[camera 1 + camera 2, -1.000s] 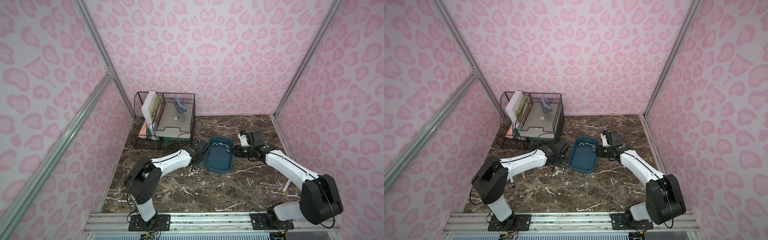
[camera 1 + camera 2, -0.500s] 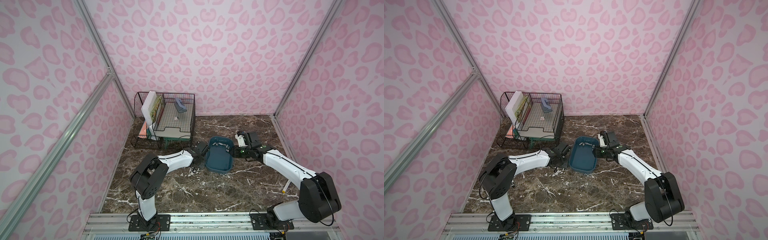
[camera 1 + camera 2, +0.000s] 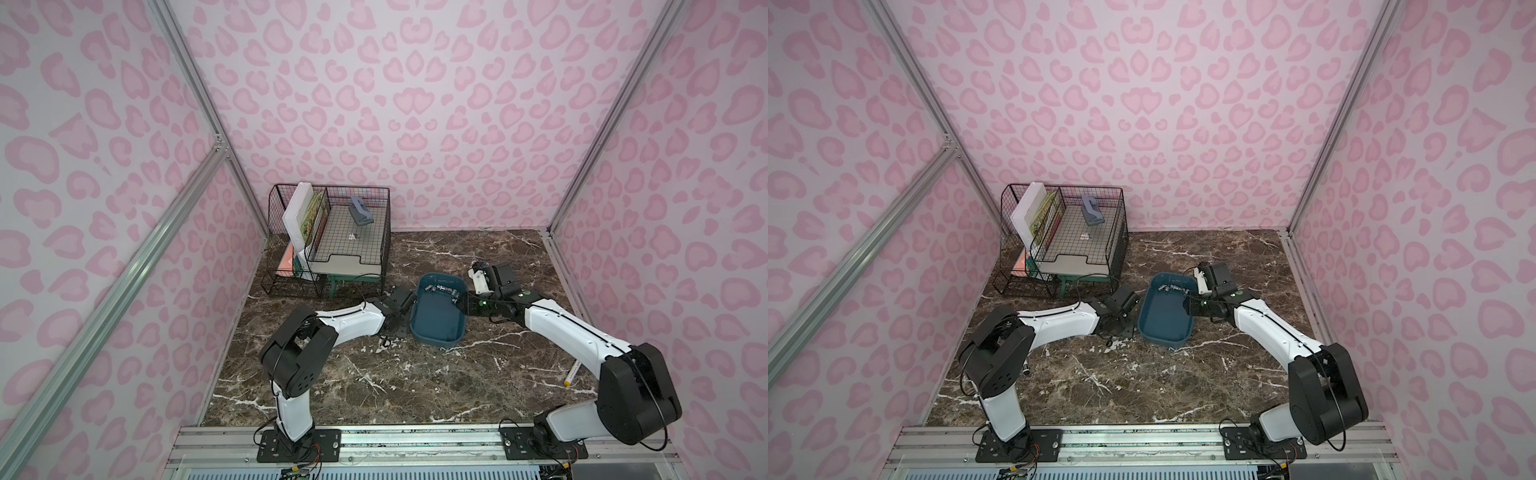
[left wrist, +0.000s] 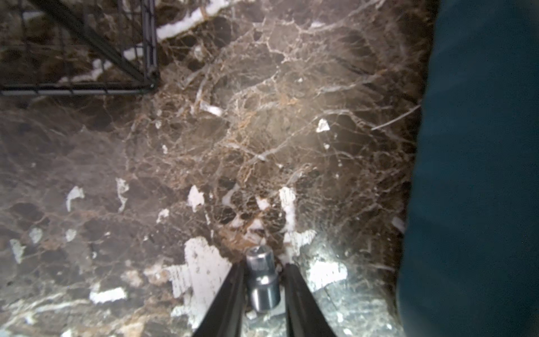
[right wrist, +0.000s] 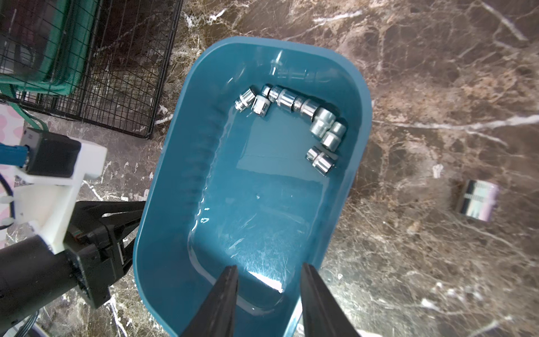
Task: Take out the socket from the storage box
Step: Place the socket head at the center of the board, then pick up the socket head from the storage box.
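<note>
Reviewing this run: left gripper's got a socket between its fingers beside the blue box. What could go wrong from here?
1. The socket is round, with the left gripper fingers barely clear of it; pulling away could nudge it rolling across the marble table.
2. The right gripper hangs open over the storage box rim; descending could clip it and shove the box.

No text is legible anywhere; embossed marks on the storage box floor stay unreadable.
</note>
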Robot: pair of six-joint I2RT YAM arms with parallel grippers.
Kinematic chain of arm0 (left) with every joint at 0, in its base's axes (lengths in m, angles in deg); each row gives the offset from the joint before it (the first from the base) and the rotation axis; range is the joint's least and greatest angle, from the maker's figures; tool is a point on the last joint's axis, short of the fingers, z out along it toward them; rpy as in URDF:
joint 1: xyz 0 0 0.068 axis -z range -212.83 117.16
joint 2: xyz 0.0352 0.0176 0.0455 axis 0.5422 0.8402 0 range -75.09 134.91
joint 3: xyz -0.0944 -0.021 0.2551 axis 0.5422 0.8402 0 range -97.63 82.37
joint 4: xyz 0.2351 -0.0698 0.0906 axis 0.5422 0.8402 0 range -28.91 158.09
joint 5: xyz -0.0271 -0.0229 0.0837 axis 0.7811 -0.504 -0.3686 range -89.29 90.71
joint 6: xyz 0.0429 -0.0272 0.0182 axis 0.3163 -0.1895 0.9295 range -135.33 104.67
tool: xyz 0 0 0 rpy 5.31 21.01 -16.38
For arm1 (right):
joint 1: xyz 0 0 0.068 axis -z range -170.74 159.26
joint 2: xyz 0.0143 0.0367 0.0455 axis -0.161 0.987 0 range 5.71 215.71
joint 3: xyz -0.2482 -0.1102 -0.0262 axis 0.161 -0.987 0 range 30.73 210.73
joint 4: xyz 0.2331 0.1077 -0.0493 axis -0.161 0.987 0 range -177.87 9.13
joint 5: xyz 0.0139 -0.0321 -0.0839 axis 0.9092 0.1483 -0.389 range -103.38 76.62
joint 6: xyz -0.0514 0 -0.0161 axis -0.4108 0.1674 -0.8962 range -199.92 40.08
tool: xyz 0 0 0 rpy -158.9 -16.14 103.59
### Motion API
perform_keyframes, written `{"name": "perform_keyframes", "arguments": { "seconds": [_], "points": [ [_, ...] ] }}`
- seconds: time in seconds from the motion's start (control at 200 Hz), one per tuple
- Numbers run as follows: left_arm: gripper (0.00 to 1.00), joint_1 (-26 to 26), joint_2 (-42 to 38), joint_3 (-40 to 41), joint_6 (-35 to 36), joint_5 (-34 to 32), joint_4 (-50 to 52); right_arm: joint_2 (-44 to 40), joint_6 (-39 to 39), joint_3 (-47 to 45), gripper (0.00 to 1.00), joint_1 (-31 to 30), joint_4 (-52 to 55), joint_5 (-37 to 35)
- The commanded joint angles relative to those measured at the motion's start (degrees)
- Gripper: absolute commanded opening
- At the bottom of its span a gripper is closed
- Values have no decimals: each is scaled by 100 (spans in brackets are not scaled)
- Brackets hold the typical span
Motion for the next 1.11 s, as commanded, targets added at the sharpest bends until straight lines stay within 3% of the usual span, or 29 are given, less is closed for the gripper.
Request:
{"name": "perform_keyframes", "arguments": {
  "seconds": [0.0, 0.295, 0.54, 1.1],
  "points": [
    [35, -11, -103, 16, -36, -87, -8, 18, 1, 81, 41, -16, -82, -56],
    [37, -11, -516, -51, 49, -92, 248, 32, 36, 191, 42, -59, -46, -78],
    [40, -25, -1402, -293, 190, -264, 879, 291, 133, 617, 43, -218, -20, -150],
    [39, -633, -3079, -516, 480, -125, 1641, 2560, 442, 2722, 40, -558, 161, -682]
  ]
}}
